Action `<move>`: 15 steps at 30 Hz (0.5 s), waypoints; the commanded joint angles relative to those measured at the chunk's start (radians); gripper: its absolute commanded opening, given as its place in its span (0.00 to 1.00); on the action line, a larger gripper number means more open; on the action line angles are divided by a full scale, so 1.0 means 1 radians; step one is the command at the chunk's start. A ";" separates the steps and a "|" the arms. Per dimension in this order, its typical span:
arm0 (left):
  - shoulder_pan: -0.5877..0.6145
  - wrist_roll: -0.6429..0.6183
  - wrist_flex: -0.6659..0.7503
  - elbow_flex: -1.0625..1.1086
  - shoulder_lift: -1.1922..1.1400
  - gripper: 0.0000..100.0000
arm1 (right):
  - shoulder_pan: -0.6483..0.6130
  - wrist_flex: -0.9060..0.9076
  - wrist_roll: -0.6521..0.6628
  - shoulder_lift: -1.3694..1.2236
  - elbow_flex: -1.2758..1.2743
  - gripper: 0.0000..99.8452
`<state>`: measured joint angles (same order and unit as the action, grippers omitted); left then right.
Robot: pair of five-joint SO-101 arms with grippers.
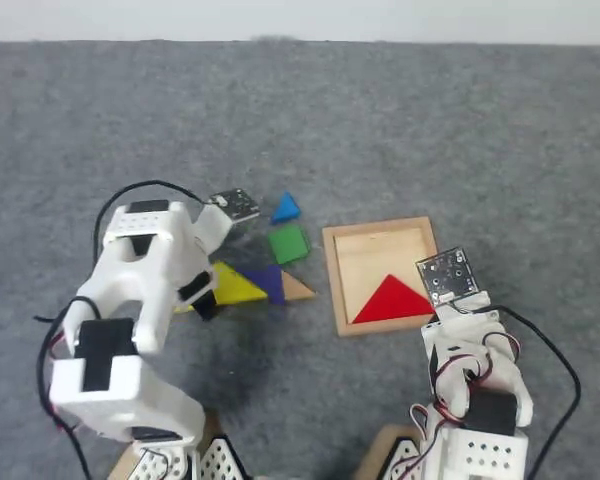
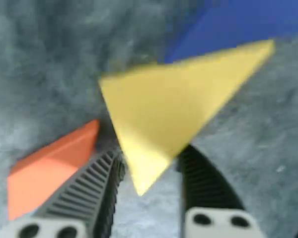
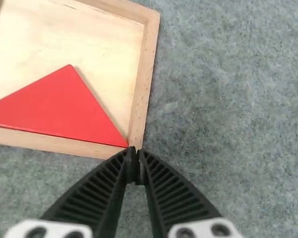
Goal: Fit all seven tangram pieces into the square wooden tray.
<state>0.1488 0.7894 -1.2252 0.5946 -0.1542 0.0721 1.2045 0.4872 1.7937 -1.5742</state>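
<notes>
— So, what are the left jaws doing?
— Pinching one corner of the yellow triangle (image 2: 179,104), with a ribbed finger (image 2: 102,183) on either side. The piece looks tilted up off the grey counter (image 2: 49,64). An orange piece (image 2: 49,168) lies just beside one finger, and a dark blue piece (image 2: 238,25) sits past the yellow one's far edge.
— And the right jaws?
— Pressed together with nothing between them, tips at an outside corner of the square wooden tray (image 3: 146,74), low over the counter.
— What is in the tray?
— A red triangle (image 3: 59,106), lying flat with its long edge along the rim nearest the robot.
— Any writing to read?
— Each wrist carries a small speckled board (image 1: 450,277); whatever is printed there is too small to make out.
— How do the arms stand?
— From above, the left arm (image 1: 140,290) bends forward and down over the loose pieces. The right arm (image 1: 475,380) sits low, its wrist by the tray's near right corner. Between the left arm and the tray lie a small blue triangle (image 1: 286,208), a green square (image 1: 288,243) and a tan triangle (image 1: 298,289) touching the dark blue piece.
</notes>
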 commanded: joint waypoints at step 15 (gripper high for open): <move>-0.164 -0.167 -0.037 -0.142 0.281 0.19 | -0.004 0.005 0.014 -0.002 0.008 0.01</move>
<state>-0.0138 0.6299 -1.3126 0.5224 0.0867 0.0721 1.2045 0.4872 1.7937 -1.5742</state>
